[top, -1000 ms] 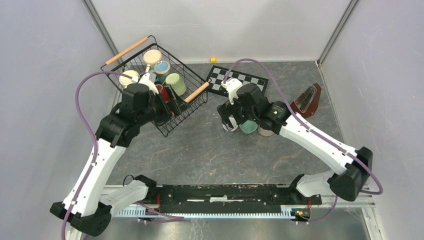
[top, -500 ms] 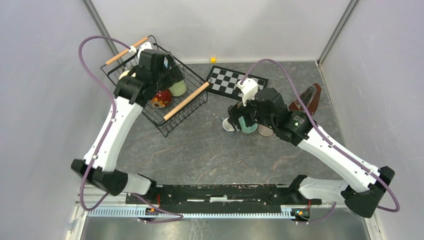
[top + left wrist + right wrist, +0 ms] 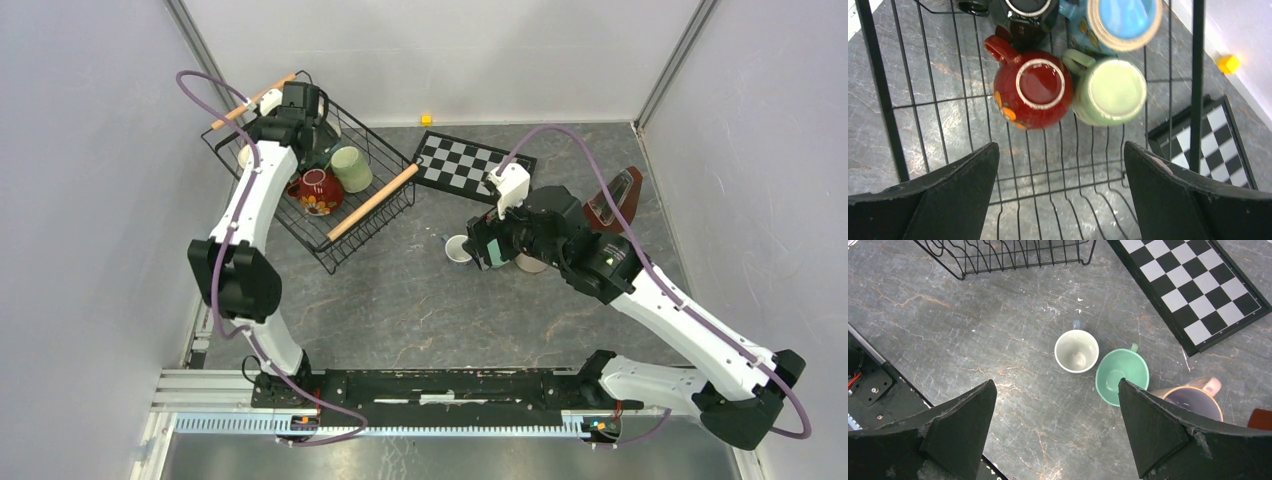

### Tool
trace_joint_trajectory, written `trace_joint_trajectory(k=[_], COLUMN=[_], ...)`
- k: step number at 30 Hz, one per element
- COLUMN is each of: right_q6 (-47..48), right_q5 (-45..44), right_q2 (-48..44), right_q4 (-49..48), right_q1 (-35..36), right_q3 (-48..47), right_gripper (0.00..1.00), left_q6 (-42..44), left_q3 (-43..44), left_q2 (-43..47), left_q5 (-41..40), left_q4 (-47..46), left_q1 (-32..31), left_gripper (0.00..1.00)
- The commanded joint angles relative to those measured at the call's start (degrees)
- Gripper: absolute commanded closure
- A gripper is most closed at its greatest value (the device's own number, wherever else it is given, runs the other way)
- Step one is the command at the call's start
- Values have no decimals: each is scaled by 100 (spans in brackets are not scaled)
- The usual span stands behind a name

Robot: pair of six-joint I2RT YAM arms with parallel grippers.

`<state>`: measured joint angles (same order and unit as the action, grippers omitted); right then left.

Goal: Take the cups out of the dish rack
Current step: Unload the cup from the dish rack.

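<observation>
The black wire dish rack (image 3: 375, 200) stands at the back left, holding several cups. The left wrist view looks down on a red mug (image 3: 1033, 87), a light green mug (image 3: 1110, 90), a blue mug (image 3: 1120, 20) and a black mug (image 3: 1025, 12). My left gripper (image 3: 1060, 150) hangs open above the rack floor, short of the red mug, with nothing between its fingers. A white cup (image 3: 1076, 351), a teal cup (image 3: 1122, 376) and a beige-pink cup (image 3: 1195, 400) stand upright on the table. My right gripper (image 3: 1058, 382) is open above them, holding nothing.
A checkered board (image 3: 475, 160) lies right of the rack. A brown metronome (image 3: 615, 200) stands at the far right and a small yellow cube (image 3: 427, 119) sits by the back wall. The rack's near corner (image 3: 1013, 255) is left of the three table cups.
The left arm swung from the rack's near side down over its far left part. The right gripper lifted and drew back from the cups on the table.
</observation>
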<state>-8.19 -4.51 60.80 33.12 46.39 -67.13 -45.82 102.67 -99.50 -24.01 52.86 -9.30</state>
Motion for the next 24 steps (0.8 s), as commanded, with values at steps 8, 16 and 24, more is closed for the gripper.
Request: trace_joint_trajectory(k=[8, 16, 24], right_q6=[-70, -58, -79], right_q5=[66, -30, 17], right_q2=[-305, -406, -385], right_q4=[101, 180, 144], right_q1=[28, 23, 23], right_q3=[128, 260, 363], right_gripper=[2, 2, 2], left_q6=[-718, -1085, -1190], left_q3=[1191, 1244, 1133], left_q2=[-1465, -1980, -2228], left_q5=[-401, -325, -267], left_q4=[90, 202, 197], left_q1=[413, 578, 655], left_gripper=[0, 0, 0])
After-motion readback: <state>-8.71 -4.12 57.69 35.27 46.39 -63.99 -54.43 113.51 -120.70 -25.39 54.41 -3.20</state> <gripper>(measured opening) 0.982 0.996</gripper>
